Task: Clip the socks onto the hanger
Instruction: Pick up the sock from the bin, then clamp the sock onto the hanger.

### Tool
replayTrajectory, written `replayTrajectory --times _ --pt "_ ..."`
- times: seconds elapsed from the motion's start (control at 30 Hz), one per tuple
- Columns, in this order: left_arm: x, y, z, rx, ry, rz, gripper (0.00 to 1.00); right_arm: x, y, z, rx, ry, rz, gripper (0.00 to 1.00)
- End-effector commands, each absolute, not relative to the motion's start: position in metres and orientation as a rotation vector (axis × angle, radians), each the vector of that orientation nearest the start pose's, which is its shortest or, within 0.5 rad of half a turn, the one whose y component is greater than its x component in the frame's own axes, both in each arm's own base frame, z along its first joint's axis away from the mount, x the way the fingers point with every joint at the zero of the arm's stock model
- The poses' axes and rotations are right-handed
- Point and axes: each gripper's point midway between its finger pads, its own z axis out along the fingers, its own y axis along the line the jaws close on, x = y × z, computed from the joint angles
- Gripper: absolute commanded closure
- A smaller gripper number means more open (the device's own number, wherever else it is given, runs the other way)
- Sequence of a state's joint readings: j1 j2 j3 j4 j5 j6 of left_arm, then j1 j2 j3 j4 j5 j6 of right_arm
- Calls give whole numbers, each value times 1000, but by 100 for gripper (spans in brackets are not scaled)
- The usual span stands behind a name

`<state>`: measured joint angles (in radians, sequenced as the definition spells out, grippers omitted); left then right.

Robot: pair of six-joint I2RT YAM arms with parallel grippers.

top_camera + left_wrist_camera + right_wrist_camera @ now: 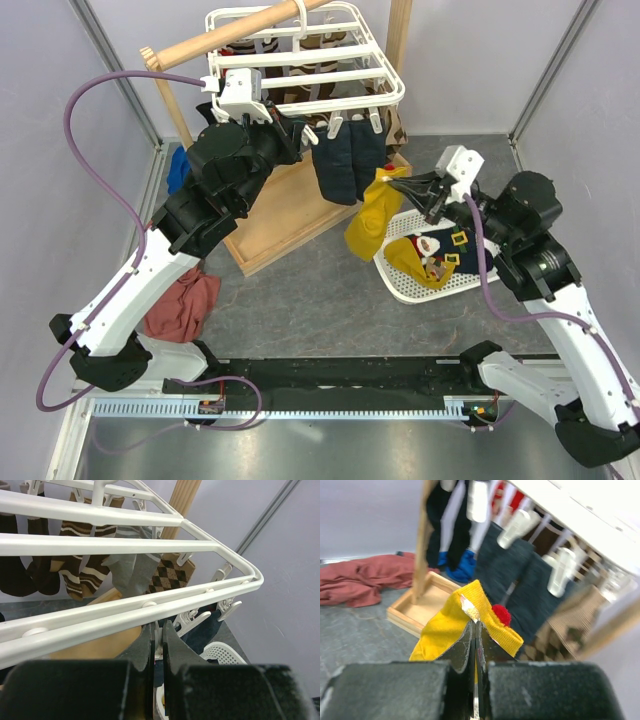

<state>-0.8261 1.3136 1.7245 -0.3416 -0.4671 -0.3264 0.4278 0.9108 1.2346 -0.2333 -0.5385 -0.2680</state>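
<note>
Surface (300, 300): grey, carrying the wooden stand (290, 210) from whose pole the hanger (100, 544) is hung. The hanger is a light, rigid white frame that is free to swing, so it will likely want steadying when a peg is worked. Left arm: raised and stretched forward to the frame's near bar, with the left gripper (159, 627) just under it. Its jaws are closed; whether they pinch a peg cannot be told. Right arm: elbow bent, reaching inward and up from the white basket (405, 290), with the right gripper (395, 182) below the frame's near right corner. Navy pair (345, 165): already pegged on the front row, hanging limp. Yellow sock (370, 225): dangling in the air beside the navy pair, with the right jaws closed on its cuff next to a red pompom (500, 613). It looks soft, light and floppy and will fold under its own weight. In my judgement, the cuff hem is the best hold, leaving a margin of edge exposed for the peg. A second yellow sock (425, 265) lies in the basket.
</note>
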Motion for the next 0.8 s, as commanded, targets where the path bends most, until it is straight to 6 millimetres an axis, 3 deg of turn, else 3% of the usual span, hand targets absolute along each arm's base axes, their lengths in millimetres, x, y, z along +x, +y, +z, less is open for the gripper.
replayTrajectory --times 0.0,0.2,0.27,0.47,0.6,0.77 --pt "308 -243 517 21 1489 -613 93 229 231 465 -1047 1038 580 100" --pt "307 -242 517 18 1491 -616 93 230 274 469 -1158 950 523 100" --pt "306 -243 518 19 1490 -623 93 239 280 467 -1180 948 432 100" --pt "305 -243 517 22 1496 -625 93 246 323 454 -1284 891 253 100" --pt "305 -243 517 23 1495 -626 93 266 325 451 -1280 907 70 100" --pt "304 -244 516 30 1498 -630 93 278 323 451 -1246 892 -7 100"
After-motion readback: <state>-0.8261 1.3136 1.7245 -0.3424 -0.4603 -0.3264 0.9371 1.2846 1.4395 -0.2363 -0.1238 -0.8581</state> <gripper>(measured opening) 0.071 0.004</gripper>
